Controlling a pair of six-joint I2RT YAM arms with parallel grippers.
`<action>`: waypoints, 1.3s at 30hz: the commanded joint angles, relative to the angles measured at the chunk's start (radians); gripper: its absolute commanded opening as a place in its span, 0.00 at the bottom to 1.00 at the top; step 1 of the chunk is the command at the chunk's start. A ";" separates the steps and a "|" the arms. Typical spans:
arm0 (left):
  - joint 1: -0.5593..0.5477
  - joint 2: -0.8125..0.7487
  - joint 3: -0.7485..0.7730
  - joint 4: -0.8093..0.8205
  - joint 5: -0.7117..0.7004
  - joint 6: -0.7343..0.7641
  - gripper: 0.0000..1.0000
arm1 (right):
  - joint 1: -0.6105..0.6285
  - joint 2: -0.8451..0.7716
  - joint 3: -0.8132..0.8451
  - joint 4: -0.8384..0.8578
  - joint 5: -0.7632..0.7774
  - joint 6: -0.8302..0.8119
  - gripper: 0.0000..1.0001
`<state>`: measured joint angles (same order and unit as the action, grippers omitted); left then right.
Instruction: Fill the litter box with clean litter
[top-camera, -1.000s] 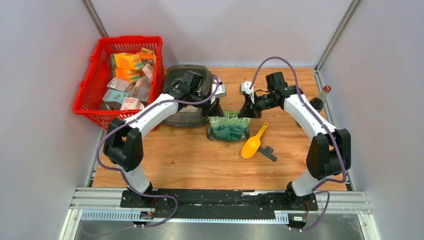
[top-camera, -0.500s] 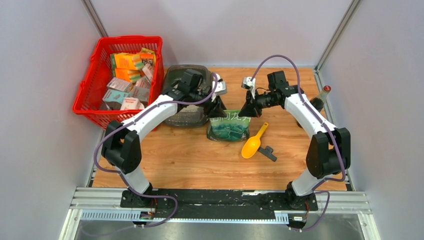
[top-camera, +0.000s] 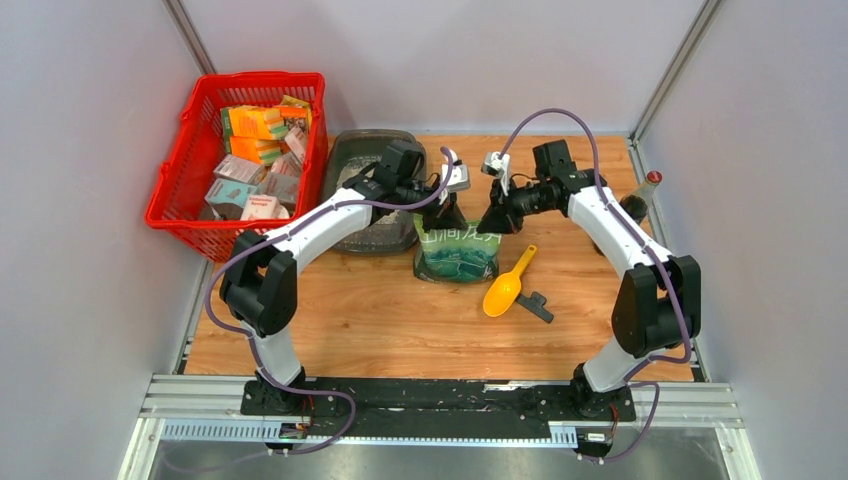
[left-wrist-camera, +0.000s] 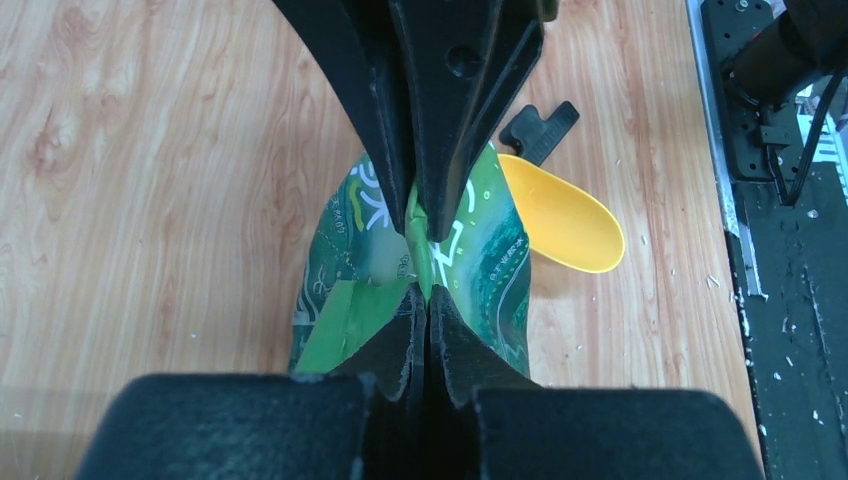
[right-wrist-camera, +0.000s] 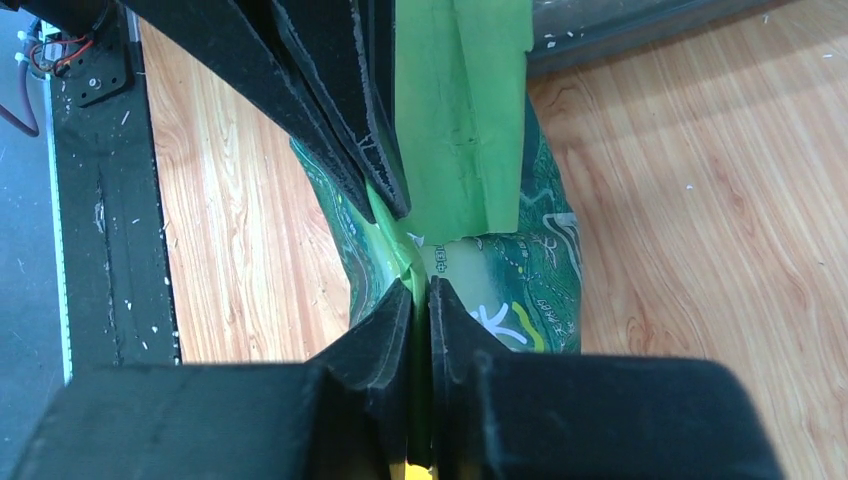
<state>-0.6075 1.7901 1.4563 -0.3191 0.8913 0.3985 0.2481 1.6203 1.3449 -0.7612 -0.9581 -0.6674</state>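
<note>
wood table (top-camera: 380, 310) | left fingers (left-wrist-camera: 455, 110), right fingers (right-wrist-camera: 320, 90) clenched on green bag (top-camera: 457, 255) | litter box (top-camera: 350, 152) just left

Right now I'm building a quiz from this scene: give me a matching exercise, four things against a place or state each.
1 litter box
2 green bag
3 yellow scoop
4 red basket

A pinched at its top edge
B lying right of the bag
C at the far left
D between basket and bag

Pairs: 1-D, 2-A, 3-B, 4-C
</note>
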 joint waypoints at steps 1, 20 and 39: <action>-0.011 -0.023 0.001 0.020 0.011 -0.026 0.00 | -0.026 -0.039 0.091 0.050 0.018 0.113 0.23; -0.011 -0.031 -0.008 0.029 0.005 -0.076 0.00 | -0.271 -0.188 -0.185 -0.506 0.369 -0.311 0.49; -0.011 -0.054 -0.030 -0.023 -0.009 -0.040 0.00 | -0.276 0.138 -0.234 -0.313 0.484 -0.034 0.35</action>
<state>-0.6132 1.7828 1.4441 -0.3096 0.8799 0.3458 -0.0273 1.7348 1.1175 -1.1122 -0.4862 -0.7429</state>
